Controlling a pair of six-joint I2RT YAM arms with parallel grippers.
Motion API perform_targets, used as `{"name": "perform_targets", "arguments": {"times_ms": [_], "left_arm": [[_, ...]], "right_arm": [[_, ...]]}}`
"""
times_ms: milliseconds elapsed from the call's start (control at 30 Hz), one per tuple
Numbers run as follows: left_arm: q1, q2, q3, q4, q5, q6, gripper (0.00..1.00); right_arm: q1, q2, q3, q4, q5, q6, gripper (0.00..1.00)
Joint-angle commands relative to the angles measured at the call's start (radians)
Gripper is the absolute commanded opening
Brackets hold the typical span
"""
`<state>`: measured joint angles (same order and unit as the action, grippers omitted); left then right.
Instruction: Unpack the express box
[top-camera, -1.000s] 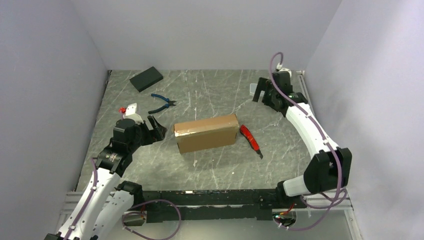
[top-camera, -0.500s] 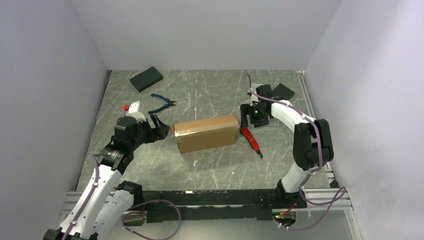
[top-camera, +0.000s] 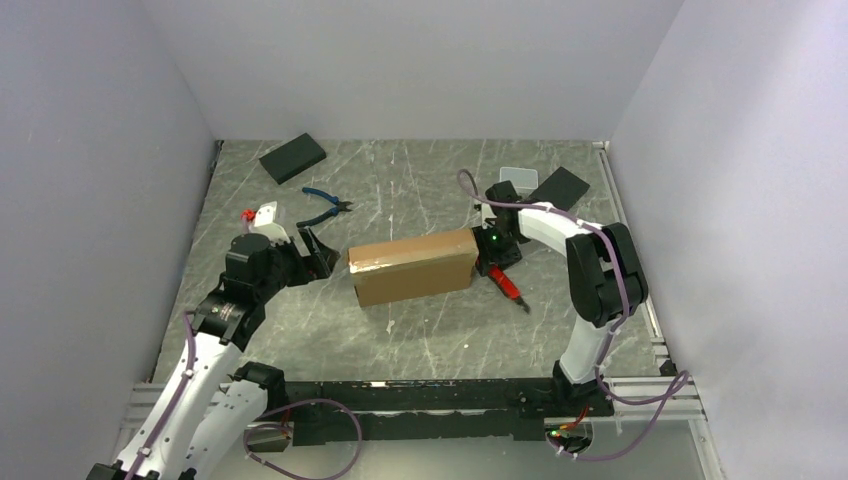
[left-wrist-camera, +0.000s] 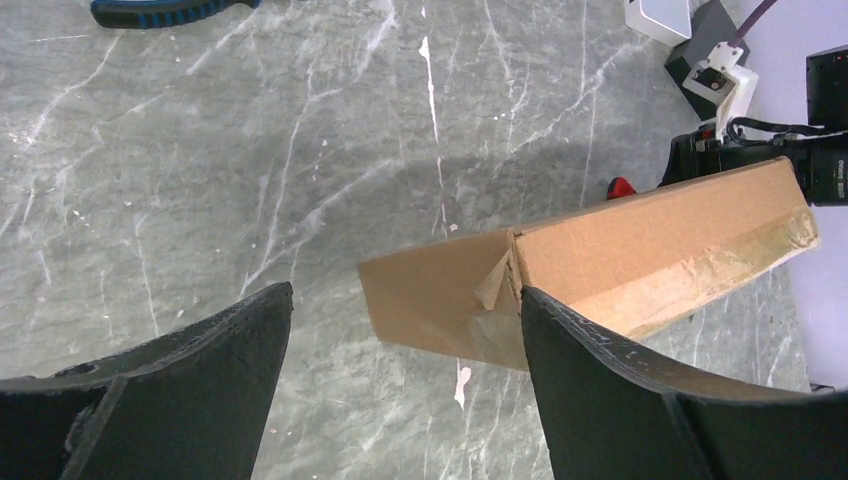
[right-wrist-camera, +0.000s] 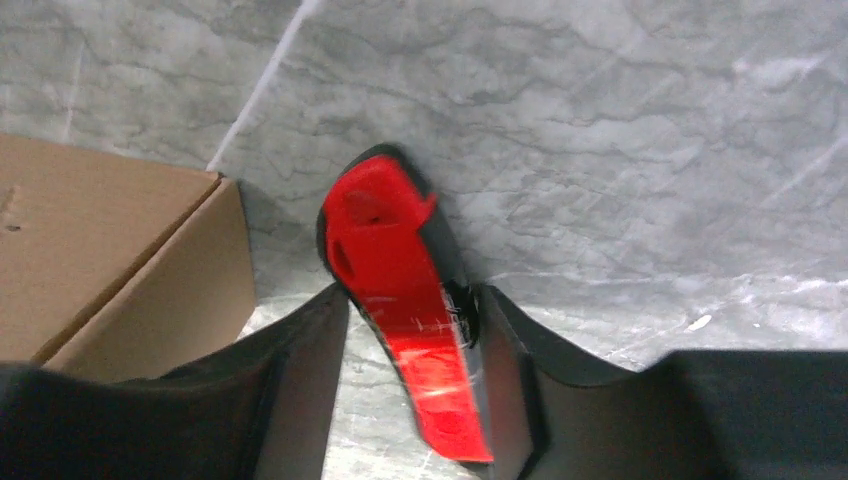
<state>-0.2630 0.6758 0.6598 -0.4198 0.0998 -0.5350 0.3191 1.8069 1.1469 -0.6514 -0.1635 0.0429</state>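
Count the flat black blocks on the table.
2. One black block lies at the far left, beyond the blue pliers; the other lies at the far right, beside the small white case. More may be hidden.

Your views share the express box (top-camera: 412, 265): top external high above, left wrist off its left end, right wrist close at right.

No writing, label, brand or number can be read on the express box (top-camera: 412, 265) or the red knife (right-wrist-camera: 410, 300) beside it.
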Motion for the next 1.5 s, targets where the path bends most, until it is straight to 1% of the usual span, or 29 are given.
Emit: {"name": "perform_targets", "arguments": {"times_ms": [0,33,133,200,300,333,467,567,633,700,767,833,867,967,1000,1100,1167,1233,1300,1333,1400,1467], "left_arm": [[0.004,-0.002,0.054,-0.014,-0.037,-0.001,0.89],[0.004,-0.001,0.056,-0.017,-0.041,-0.004,0.89],[0.004,0.003,0.070,-0.030,-0.047,-0.002,0.90],[0.004,0.017,0.087,-0.050,-0.053,0.007,0.90],[0.004,0.051,0.117,-0.080,-0.059,0.021,0.91],[0.004,0.060,0.127,-0.087,-0.060,0.024,0.91],[0.004,0.082,0.161,-0.087,-0.056,0.026,0.91],[0.004,0.093,0.180,-0.074,-0.035,0.019,0.91],[0.004,0.101,0.195,-0.071,-0.015,0.011,0.91],[0.004,0.106,0.206,-0.061,0.016,0.008,0.91],[0.004,0.112,0.208,-0.041,0.053,0.005,0.92],[0.004,0.115,0.207,-0.013,0.095,0.000,0.92],[0.004,0.117,0.206,0.005,0.125,0.000,0.93],[0.006,0.126,0.197,0.116,0.275,0.000,0.93],[0.005,0.133,0.196,0.158,0.331,0.000,0.92],[0.007,0.147,0.191,0.327,0.546,-0.010,0.91],[0.007,0.163,0.182,0.497,0.703,-0.040,0.91],[0.000,0.187,0.173,0.681,0.825,-0.113,0.91],[-0.030,0.213,0.151,0.865,0.861,-0.171,0.93],[-0.065,0.222,0.154,0.890,0.842,-0.153,0.94],[-0.167,0.237,0.183,0.834,0.755,-0.037,0.96],[-0.284,0.271,0.218,0.785,0.679,0.075,0.96]], "right_arm": [[0.035,0.028,0.052,-0.031,0.182,0.015,0.40],[0.034,0.027,0.056,-0.030,0.191,0.024,0.34],[0.034,0.002,0.063,-0.031,0.225,0.037,0.23],[0.034,-0.010,0.070,-0.041,0.266,0.047,0.12],[0.034,-0.041,0.074,-0.044,0.334,0.064,0.05],[0.034,-0.054,0.076,-0.043,0.362,0.073,0.01],[0.031,-0.125,0.080,-0.026,0.470,0.094,0.00],[0.024,-0.205,0.077,0.008,0.519,0.110,0.00],[0.021,-0.266,0.069,0.047,0.531,0.114,0.00],[0.019,-0.352,0.048,0.109,0.511,0.103,0.00],[0.020,-0.473,-0.006,0.209,0.438,0.076,0.00],[0.020,-0.613,-0.077,0.342,0.325,0.055,0.00],[0.019,-0.684,-0.118,0.448,0.263,0.047,0.00],[0.020,-0.895,-0.243,0.694,0.003,0.006,0.00],[0.020,-0.959,-0.265,0.748,-0.145,-0.002,0.00],[0.020,-1.017,-0.257,0.807,-0.468,-0.017,0.00],[0.020,-0.998,-0.201,0.783,-0.651,-0.009,0.00],[0.021,-0.965,-0.140,0.774,-0.800,0.015,0.00],[0.033,-0.953,-0.131,0.844,-0.887,0.087,0.00],[0.043,-0.951,-0.144,0.906,-0.911,0.130,0.00],[0.059,-0.944,-0.172,1.042,-0.938,0.212,0.00],[0.083,-0.923,-0.172,1.117,-0.963,0.264,0.00]]}}
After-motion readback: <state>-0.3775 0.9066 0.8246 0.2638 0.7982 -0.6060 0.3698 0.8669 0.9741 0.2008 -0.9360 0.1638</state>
